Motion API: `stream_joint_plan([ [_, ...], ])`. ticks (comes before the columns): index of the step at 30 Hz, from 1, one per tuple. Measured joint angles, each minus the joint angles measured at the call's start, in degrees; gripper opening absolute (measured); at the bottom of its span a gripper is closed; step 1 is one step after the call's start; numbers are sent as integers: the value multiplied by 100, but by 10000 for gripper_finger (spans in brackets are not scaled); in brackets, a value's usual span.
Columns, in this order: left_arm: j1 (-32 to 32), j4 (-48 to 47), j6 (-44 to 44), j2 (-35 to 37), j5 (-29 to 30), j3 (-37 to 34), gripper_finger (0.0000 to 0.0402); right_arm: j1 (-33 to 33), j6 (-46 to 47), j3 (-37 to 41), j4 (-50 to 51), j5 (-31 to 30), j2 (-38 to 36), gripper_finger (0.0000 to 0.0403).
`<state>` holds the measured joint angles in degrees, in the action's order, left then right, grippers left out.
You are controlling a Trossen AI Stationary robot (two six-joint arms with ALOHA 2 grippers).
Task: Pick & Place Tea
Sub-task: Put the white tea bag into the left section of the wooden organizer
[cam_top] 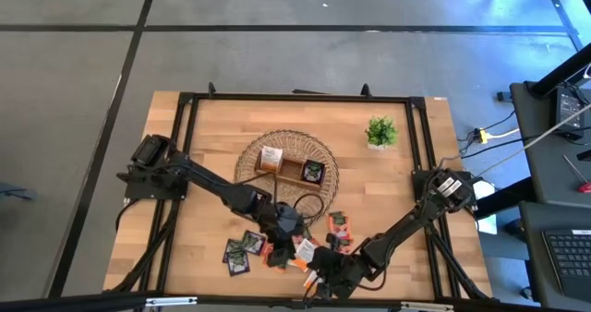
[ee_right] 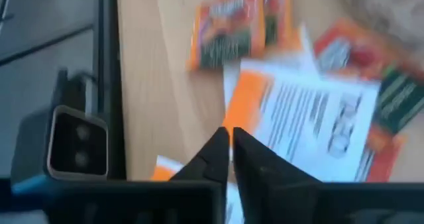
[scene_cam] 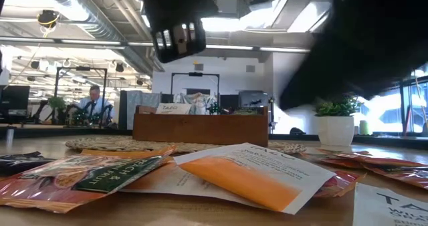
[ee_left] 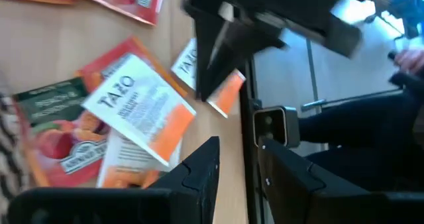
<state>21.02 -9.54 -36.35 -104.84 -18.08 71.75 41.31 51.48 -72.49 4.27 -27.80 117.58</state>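
Several tea sachets lie near the table's near edge: dark green ones (cam_top: 242, 249), red-orange ones (cam_top: 339, 227) and a white-and-orange one (cam_top: 303, 249) (ee_right: 311, 121) (ee_left: 142, 108). My left gripper (cam_top: 286, 227) (ee_left: 238, 144) hovers open over the pile. My right gripper (cam_top: 314, 277) (ee_right: 230, 132) is shut and points down at that white sachet's orange corner (ee_right: 242, 95). A smaller white-and-orange sachet (ee_left: 228, 95) lies by the table edge, beside the right fingers (ee_left: 209, 65). My right gripper has its shut fingertips at the orange corner of the white-and-orange sachet, coming from above on a slant. I cannot tell whether they touch the sachet or have any of it between them. The sachet lies tilted on top of other sachets.
A woven round basket (cam_top: 251, 150) sits mid-table with a brown wooden tray (cam_top: 294, 171) (scene_cam: 200, 129) on it, holding a few sachets. A small potted plant (cam_top: 380, 132) (scene_cam: 334, 122) stands toward the far right. A black frame (cam_top: 420, 137) borders the table. A person sits far off in the room (scene_cam: 93, 102).
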Motion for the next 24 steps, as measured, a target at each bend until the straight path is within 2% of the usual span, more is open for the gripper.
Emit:
stream_joint_plan([
  [5, 233, -18, 969, -4, 84, 0, 102, -120, 504, 0, 315, 691, -13, 95],
  [9, 324, -55, 1574, -11, 448, 0, 102, -300, 525, 0, 359, 1573, -36, 167],
  [11, 388, -53, 1764, -11, 621, 0, 102, -369, 468, 0, 353, 1822, -89, 195],
  [13, 467, -78, 2032, -11, 727, 0, 102, -386, 218, 0, 463, 1754, -213, 215],
  [15, 556, -188, 2438, -11, 845, 0, 102, -377, 82, 0, 810, 1367, -436, 230],
  [18, 745, -296, 2860, -13, 1390, 0, 95, -394, 64, 22, 1530, 928, -861, 242],
  [21, 921, -293, 3077, -13, 1977, 0, 73, -537, 112, 307, 1695, 1012, -1322, 245],
  [24, 1031, -268, 3179, -13, 2363, 0, 39, -757, 50, 776, 1069, 1577, -1601, 245],
])
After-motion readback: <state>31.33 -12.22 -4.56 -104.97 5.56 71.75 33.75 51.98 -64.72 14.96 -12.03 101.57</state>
